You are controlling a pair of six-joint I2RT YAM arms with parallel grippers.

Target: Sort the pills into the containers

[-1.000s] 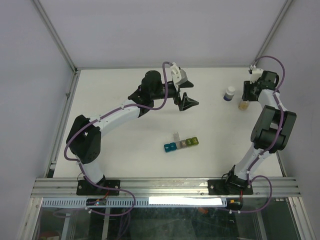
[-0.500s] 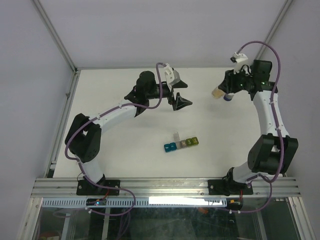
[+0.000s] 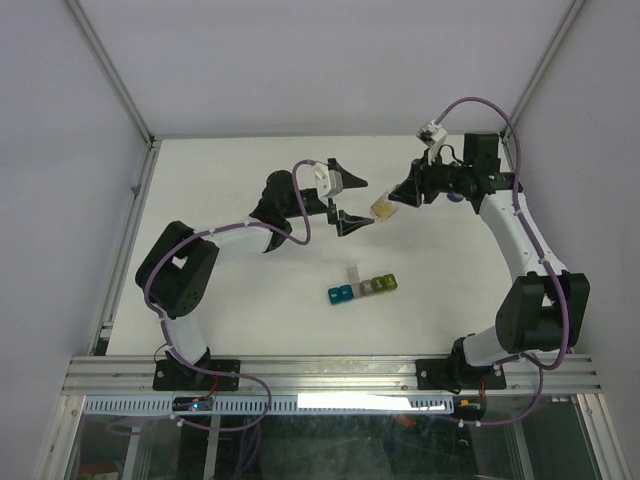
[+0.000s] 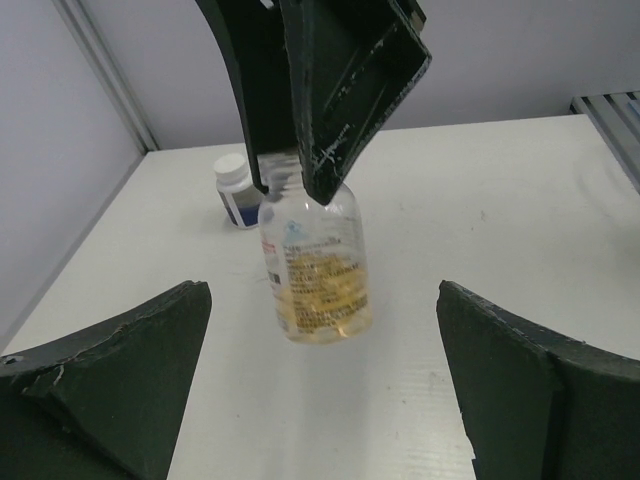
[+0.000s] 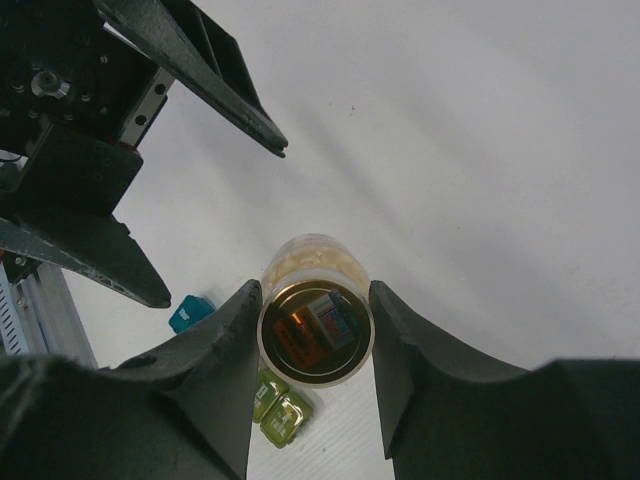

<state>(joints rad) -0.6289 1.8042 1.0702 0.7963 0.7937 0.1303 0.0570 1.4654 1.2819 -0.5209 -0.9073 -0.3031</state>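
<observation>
A small round orange-tinted bottle [image 3: 381, 209] hangs tilted above the table's middle back, and my right gripper [image 3: 393, 203] is shut on it. From the right wrist, the bottle [image 5: 316, 318] sits clamped between both fingers, with pale tan pills [image 5: 310, 255] heaped inside. My left gripper [image 3: 351, 201] stands open just left of the bottle. In the left wrist view the bottle [image 4: 315, 270] hangs ahead of the wide jaws of that gripper [image 4: 322, 292], apart from both fingers. The containers [image 3: 362, 288], a strip of coloured cells, lie nearer the front, the grey cell's lid raised.
A white-capped dark bottle [image 4: 233, 190] stands on the table behind the held bottle. Below the right gripper lie the teal cell [image 5: 190, 312] and the yellow-green cells [image 5: 275, 410]. A metal frame rail [image 3: 135, 215] runs along the table's left edge.
The right arm lifted the orange-tinted bottle from the back right and swung it left toward the middle. The left gripper turned and dropped toward it, staying open.
</observation>
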